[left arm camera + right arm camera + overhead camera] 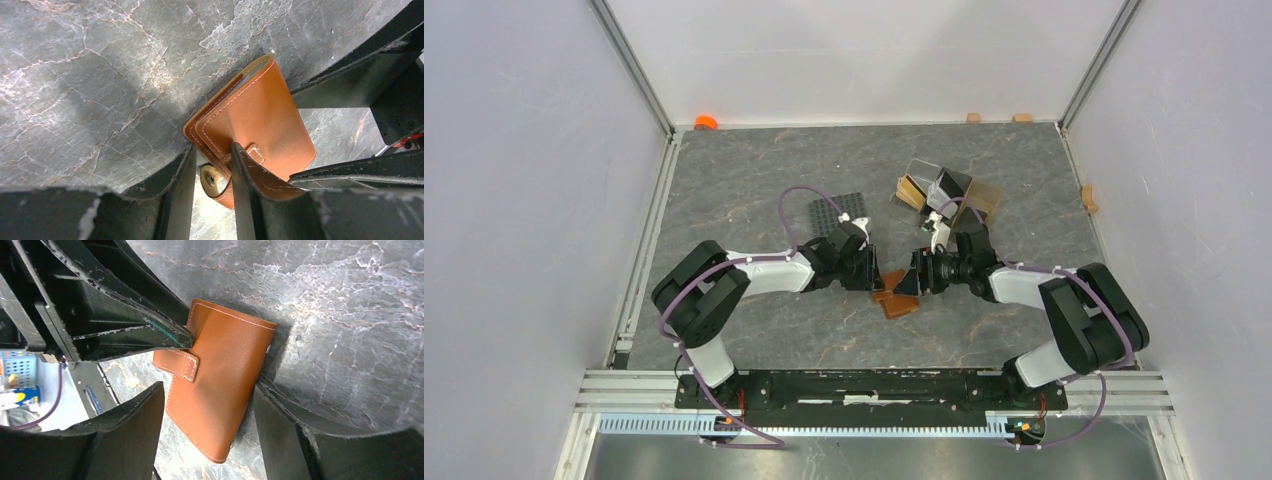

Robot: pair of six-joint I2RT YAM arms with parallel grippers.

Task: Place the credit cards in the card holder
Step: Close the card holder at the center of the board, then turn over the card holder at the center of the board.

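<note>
Black and scuffed, the left gripper (214, 147) fills the bottom of its own wrist view. It is drawn narrow around the strap (250, 172) of the card holder (255, 115), and the brass snap stud (210, 177) sits in the slot between its fingers. One finger touches the strap, but I cannot tell whether the strap is truly pinched. The card holder lies folded shut on the grey marbled surface (754, 170), midway between the two arms. The right gripper (208, 385) stands wide and straddles it, one finger beside each long edge, closing on the brown leather. Farther back, well apart from the card holder, the credit cards (952, 182) stand in a clear amber stand (984, 198) — dark and grey ones show. A dark studded plate (836, 208) lies just behind the left gripper.
</note>
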